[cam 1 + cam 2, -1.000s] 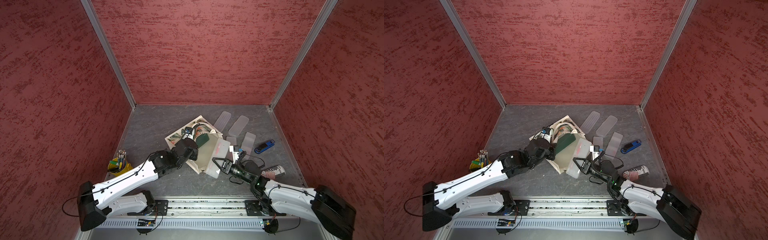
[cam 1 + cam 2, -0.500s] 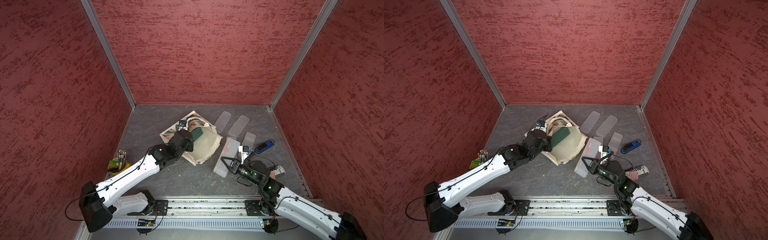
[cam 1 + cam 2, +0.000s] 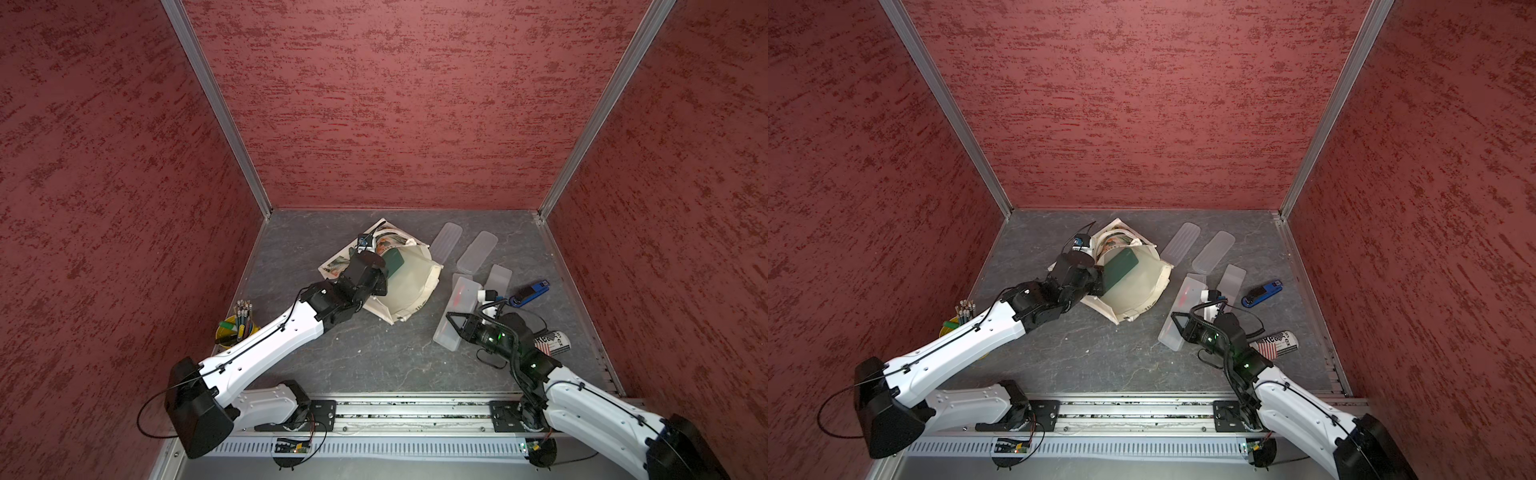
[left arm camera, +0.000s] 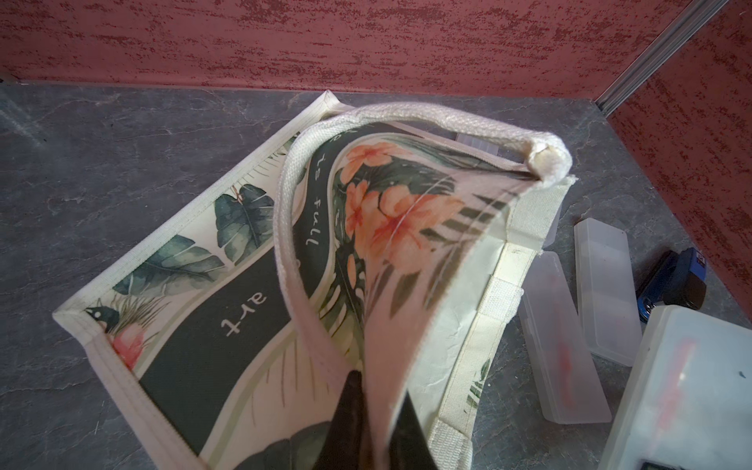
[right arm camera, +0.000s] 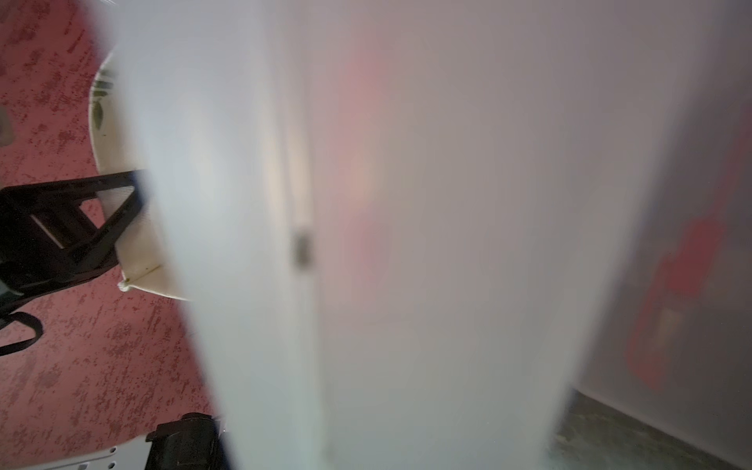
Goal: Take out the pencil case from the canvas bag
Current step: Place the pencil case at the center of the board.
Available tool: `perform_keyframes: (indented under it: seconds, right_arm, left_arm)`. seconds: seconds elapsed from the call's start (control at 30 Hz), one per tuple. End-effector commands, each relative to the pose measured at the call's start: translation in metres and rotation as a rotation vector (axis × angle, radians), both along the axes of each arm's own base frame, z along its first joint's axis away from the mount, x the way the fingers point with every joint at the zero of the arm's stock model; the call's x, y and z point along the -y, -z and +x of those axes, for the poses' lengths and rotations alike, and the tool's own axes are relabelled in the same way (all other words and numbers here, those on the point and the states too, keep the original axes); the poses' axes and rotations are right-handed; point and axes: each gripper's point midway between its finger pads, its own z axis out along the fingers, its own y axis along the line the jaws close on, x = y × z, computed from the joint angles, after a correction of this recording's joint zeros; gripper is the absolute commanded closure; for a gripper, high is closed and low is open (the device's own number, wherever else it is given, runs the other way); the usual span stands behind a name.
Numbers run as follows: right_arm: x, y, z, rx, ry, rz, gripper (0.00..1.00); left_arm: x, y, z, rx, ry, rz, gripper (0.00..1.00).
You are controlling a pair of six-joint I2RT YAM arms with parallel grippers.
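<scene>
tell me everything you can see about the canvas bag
The canvas bag is cream-white stiff fabric with a tropical leaf and orange-flower print and white rope handles. It lies tipped on the grey table, mouth gaping open, pale lining showing. A dark green flat case sits inside. The left gripper pinches its printed wall, holding it up.
</scene>
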Motion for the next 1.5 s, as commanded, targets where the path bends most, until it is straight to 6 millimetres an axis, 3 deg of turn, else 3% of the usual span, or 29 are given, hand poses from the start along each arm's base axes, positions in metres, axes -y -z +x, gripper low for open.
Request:
perform_keyframes:
  seconds: [0.0,0.3,0.57,0.83,1.2,1.47]
  right_arm:
    - [-0.006,-0.017,0.007,0.078,-0.039,0.040,0.73]
    - [-0.002,-0.021,0.025,0.077,-0.020,0.037,0.74]
    - [0.000,-0.024,0.039,0.074,-0.001,0.027,0.74]
    - [0.004,-0.019,0.039,0.052,0.003,0.030,0.74]
    - [0.011,-0.012,0.036,0.041,0.010,0.007,0.73]
    - [0.010,-0.001,0.046,0.019,0.007,-0.057,0.73]
  left_arm:
    - [-0.011,-0.036,0.008,0.088,-0.057,-0.057,1.00]
    - [-0.037,-0.033,0.005,0.080,-0.074,-0.095,1.00]
    - [-0.043,-0.038,0.001,0.100,-0.055,-0.117,1.00]
    - [-0.033,-0.023,-0.002,0.090,0.004,-0.167,1.00]
    - [-0.024,-0.022,-0.001,0.070,0.017,-0.207,1.00]
    - [-0.021,-0.026,-0.003,0.074,0.028,-0.210,1.00]
